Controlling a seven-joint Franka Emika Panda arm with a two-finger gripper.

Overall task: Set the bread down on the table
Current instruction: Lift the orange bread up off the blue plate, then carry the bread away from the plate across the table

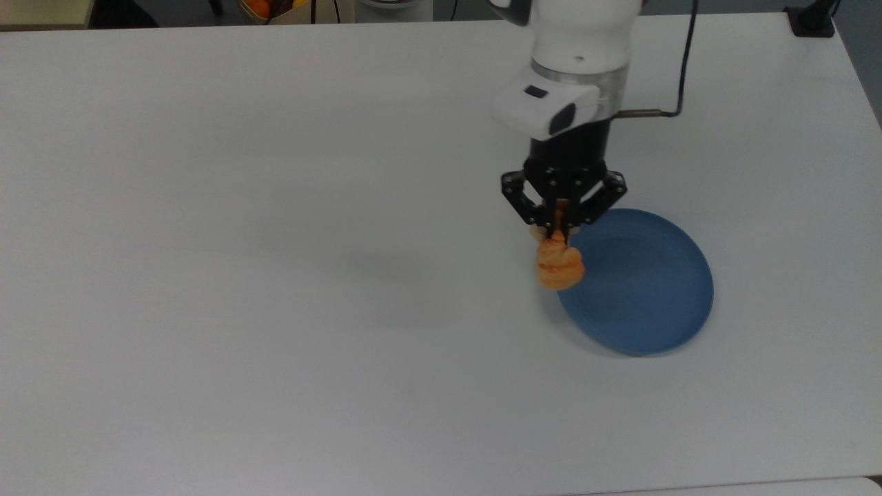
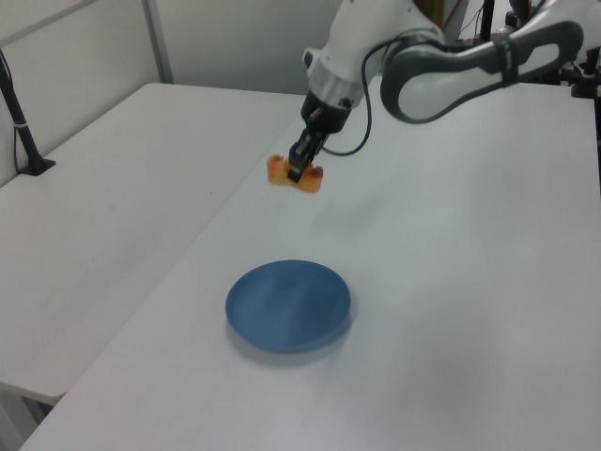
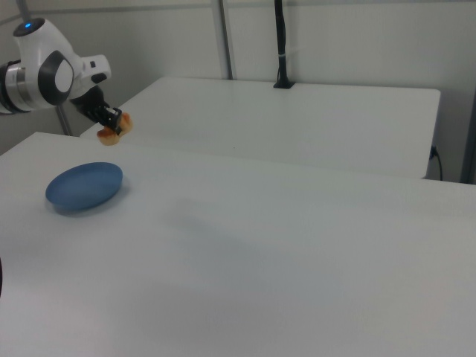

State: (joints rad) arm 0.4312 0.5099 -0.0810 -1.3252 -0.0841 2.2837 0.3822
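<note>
Orange-golden bread (image 1: 560, 267) hangs in the air, clenched between the jaws of the robot arm's gripper (image 1: 559, 231), well above the white surface (image 1: 275, 241). In the top view it overlaps the left rim of a round blue plate (image 1: 641, 289); the left view shows it raised high and off to one side of the plate. The plate holds nothing. The step in hand looks to be carrying the bread to a bare spot for setting down. To do it well, the arm should travel clear of the plate's rim, lower until the bread touches the surface, then release, since a drop from height could make the roll tumble or land back on the plate.
</note>
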